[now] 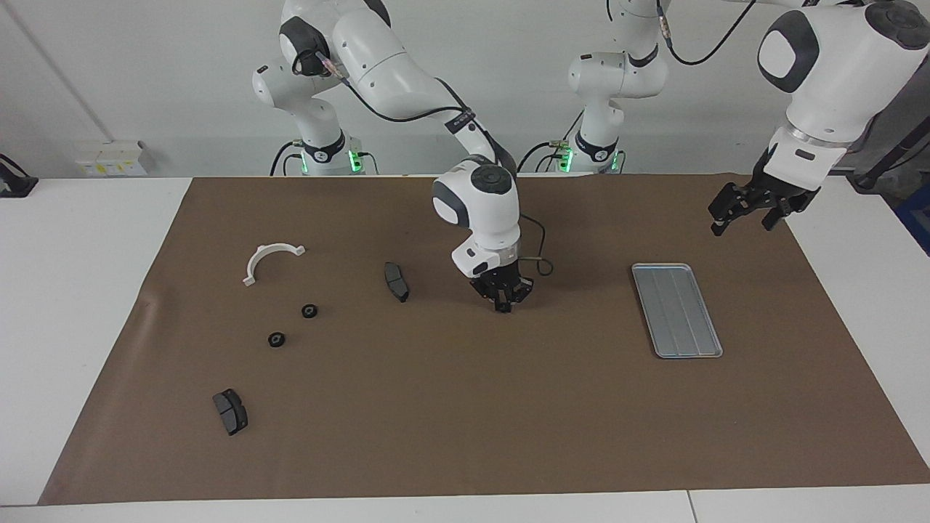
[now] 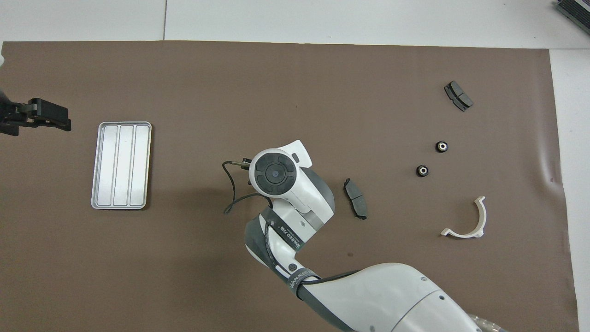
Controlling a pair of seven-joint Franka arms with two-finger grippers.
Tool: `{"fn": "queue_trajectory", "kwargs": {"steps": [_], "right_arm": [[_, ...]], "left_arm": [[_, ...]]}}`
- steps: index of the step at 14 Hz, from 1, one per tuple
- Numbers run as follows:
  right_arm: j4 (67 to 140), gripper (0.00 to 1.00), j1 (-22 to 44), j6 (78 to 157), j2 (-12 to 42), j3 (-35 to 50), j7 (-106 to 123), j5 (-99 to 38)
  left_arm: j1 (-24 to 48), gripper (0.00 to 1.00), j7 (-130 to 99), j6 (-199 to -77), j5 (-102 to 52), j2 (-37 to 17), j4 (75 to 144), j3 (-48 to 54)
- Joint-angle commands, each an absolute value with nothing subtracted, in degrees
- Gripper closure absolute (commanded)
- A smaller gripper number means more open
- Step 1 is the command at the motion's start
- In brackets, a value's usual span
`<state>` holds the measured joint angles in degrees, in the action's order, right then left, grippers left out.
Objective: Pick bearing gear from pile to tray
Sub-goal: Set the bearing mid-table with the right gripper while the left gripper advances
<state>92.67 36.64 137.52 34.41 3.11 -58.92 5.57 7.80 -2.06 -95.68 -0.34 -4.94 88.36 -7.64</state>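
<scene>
The pile lies toward the right arm's end of the mat: two small black gears (image 1: 310, 311) (image 1: 276, 339), two dark grey brake-pad pieces (image 1: 396, 281) (image 1: 230, 411) and a white half-ring bracket (image 1: 260, 258). From overhead I see the gears (image 2: 441, 146) (image 2: 422, 170), the pads (image 2: 355, 198) (image 2: 458, 96) and the bracket (image 2: 463, 234). The silver tray (image 1: 676, 310) (image 2: 120, 165) lies empty toward the left arm's end. My right gripper (image 1: 502, 305) points down, low over the bare mat mid-table, between pile and tray; its wrist hides it from overhead. My left gripper (image 1: 745, 221) (image 2: 60, 121) hangs open and empty in the air beside the tray, at the mat's edge.
A brown mat (image 1: 465, 436) covers most of the white table. A thin black cable (image 2: 230, 193) loops off the right arm's wrist over the mat. The nearer brake pad lies close beside the right arm's wrist.
</scene>
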Motion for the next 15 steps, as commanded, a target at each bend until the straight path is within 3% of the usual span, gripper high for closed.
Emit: {"fn": "queue_trajectory", "kwargs": {"steps": [1, 2, 3, 6, 11, 15], "right_arm": [[94.5, 0.97, 36.8, 136.8, 32.5, 3.0, -59.8, 7.2], [94.5, 0.56, 36.8, 136.7, 32.5, 3.0, -59.8, 7.2], [94.2, 0.01, 36.8, 136.3, 32.5, 3.0, -59.9, 7.2], [94.2, 0.00, 35.8, 134.3, 29.5, 2.6, -59.8, 7.4], [99.6, 0.00, 25.2, 129.5, 18.0, 2.6, -49.1, 7.4], [101.8, 0.00, 16.2, 124.8, 15.5, 2.7, -29.0, 7.2]], "left_arm": [[8.2, 0.00, -2.2, -94.7, -0.4, -4.0, 88.7, -7.6], [8.3, 0.00, -2.2, -94.7, -0.5, -3.7, 88.9, -7.3], [8.3, 0.00, -1.9, -94.8, -0.5, -3.3, 90.3, -7.1], [7.7, 0.00, -1.6, -95.8, -0.5, -1.1, 94.0, -7.2], [7.7, 0.00, -1.8, -98.1, -0.9, -1.1, 94.6, -7.2], [11.1, 0.00, -6.0, -99.7, -0.9, -1.1, 95.1, -6.9]]}}
